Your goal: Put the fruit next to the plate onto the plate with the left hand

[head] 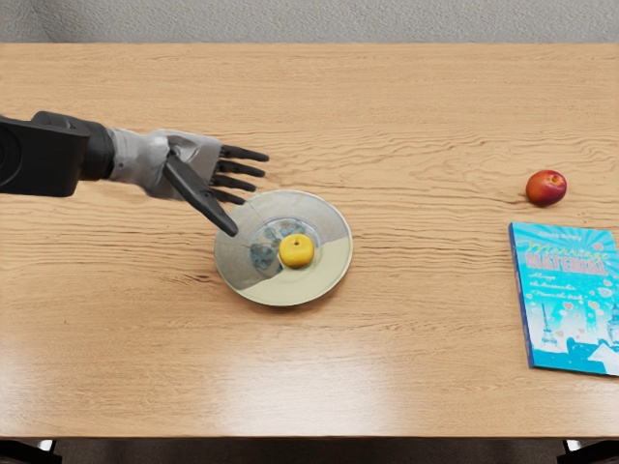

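Our left hand (196,166), fingers spread and empty, hovers at the left rim of the round silver plate (324,275) bearing the small yellow fruit (296,250). Placement looks done; next we should retreat leftward.

The desk (387,367) is pale wood with a clear wavy grain, smooth, with a soft satin sheen. The plate (334,232) looks like polished metal or glazed ware, mirror-bright and reflecting. On it the yellow-orange fruit (296,250) has a dull, even skin. The red fruit (546,187) is smooth with a slight gloss. The book (569,295) has a printed paper cover, smooth and faintly shiny. The left hand (198,174) has a grey metallic-looking back and black, matt, plastic-looking fingers (242,169). The grey strip (309,19) behind the desk looks rough and speckled.
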Controlling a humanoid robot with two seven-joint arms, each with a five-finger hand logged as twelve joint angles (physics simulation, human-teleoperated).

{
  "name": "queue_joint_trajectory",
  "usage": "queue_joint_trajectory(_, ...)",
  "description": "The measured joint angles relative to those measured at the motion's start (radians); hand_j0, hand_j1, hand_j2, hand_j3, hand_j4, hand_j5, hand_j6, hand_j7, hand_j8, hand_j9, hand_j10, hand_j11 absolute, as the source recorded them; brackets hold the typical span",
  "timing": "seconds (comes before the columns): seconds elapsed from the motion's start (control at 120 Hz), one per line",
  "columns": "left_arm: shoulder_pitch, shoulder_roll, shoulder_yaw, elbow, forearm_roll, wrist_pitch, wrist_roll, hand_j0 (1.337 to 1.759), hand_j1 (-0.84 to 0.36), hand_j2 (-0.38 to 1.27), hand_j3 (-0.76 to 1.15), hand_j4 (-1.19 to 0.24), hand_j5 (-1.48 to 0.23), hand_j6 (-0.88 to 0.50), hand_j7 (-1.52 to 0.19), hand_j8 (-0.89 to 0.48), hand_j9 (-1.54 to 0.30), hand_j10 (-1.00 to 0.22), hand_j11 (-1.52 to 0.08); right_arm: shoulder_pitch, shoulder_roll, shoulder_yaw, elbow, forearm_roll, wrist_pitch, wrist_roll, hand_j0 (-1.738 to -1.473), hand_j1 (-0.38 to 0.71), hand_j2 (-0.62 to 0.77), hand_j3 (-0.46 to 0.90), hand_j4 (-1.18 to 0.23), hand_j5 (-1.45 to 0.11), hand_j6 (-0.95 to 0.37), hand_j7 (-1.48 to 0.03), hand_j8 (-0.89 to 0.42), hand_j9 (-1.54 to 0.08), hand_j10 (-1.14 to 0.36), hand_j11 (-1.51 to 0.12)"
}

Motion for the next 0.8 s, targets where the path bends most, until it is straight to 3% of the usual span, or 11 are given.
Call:
queue_joint_trajectory(0.45, 0.133, 0.254, -0.051, 0.002, -0.325, -0.135, 0.000, 1.658, 0.35, 0.00, 0.00, 0.00, 0.00, 0.00, 0.00, 0.00, 0.00, 0.00, 0.00, 0.000, 0.000, 0.001, 0.007, -0.001, 0.000, 0.000, -1.658, -0.32, -0.01, 0.00, -0.03, -0.03, -0.03, -0.03, -0.03, -0.03, -0.03, -0.03)
queue_joint_trajectory(0.675, 0.178, 0.398, -0.048, 0.007, -0.368, -0.232, 0.000, 1.658, 0.35, 0.00, 0.00, 0.00, 0.00, 0.00, 0.00, 0.00, 0.00, 0.00, 0.00, 0.000, 0.000, 0.001, 0.008, -0.001, 0.000, 0.000, -1.658, -0.32, -0.01, 0.00, -0.03, -0.03, -0.03, -0.03, -0.03, -0.03, -0.03, -0.03)
queue_joint_trajectory(0.8, 0.184, 0.408, -0.044, 0.028, -0.371, -0.278, 0.000, 1.658, 0.35, 0.00, 0.00, 0.00, 0.00, 0.01, 0.00, 0.00, 0.00, 0.00, 0.00, 0.000, 0.000, 0.001, 0.008, -0.001, 0.000, 0.000, -1.658, -0.32, -0.01, 0.00, -0.03, -0.04, -0.03, -0.04, -0.03, -0.04, -0.03, -0.04)
